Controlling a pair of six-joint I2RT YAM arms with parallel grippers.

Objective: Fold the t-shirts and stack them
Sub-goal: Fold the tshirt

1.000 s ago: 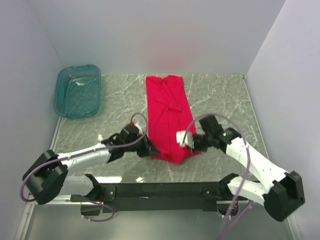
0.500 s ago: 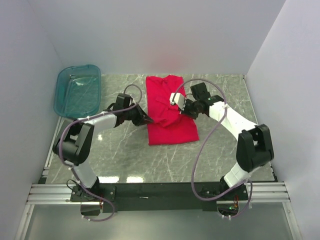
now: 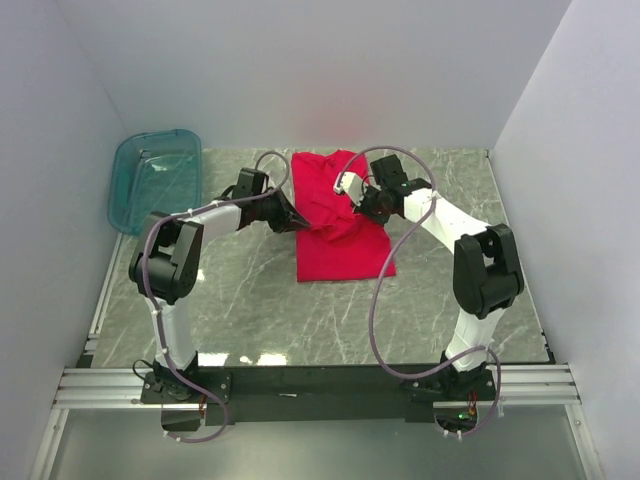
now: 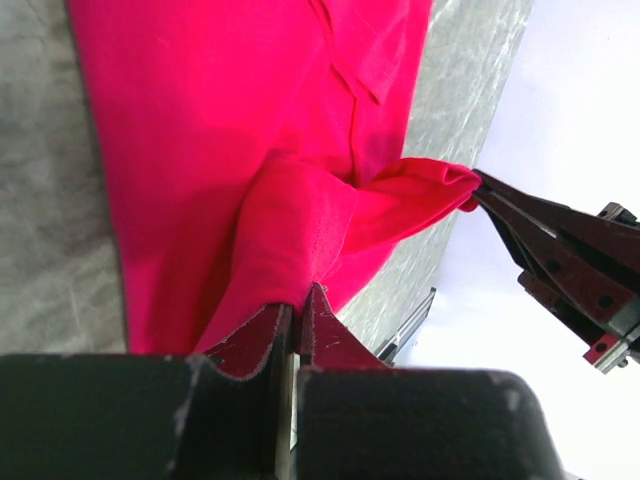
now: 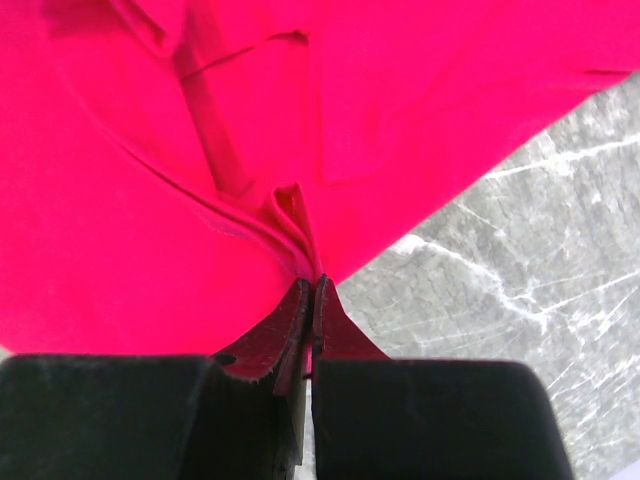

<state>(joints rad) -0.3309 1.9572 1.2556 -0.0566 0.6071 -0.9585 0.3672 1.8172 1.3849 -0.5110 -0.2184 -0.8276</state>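
One bright red t-shirt (image 3: 340, 240) lies folded into a short rectangle in the middle of the marble table, its near half doubled back over the far half. My left gripper (image 3: 298, 222) is shut on the cloth's left edge; in the left wrist view the gripper (image 4: 297, 300) pinches a raised fold of the shirt (image 4: 220, 140). My right gripper (image 3: 352, 205) is shut on the right edge; in the right wrist view it (image 5: 312, 285) pinches a bunched fold of the shirt (image 5: 150, 200). No neck label shows.
A translucent teal tub (image 3: 155, 180) stands at the back left corner. White walls close the table's back and sides. Bare marble (image 3: 340, 320) lies in front of the shirt, and the black rail (image 3: 320, 380) runs along the near edge.
Both grippers have carried the shirt's near hem from the front of the table toward the back, folding the strip over itself. The arms are now stretched far out.
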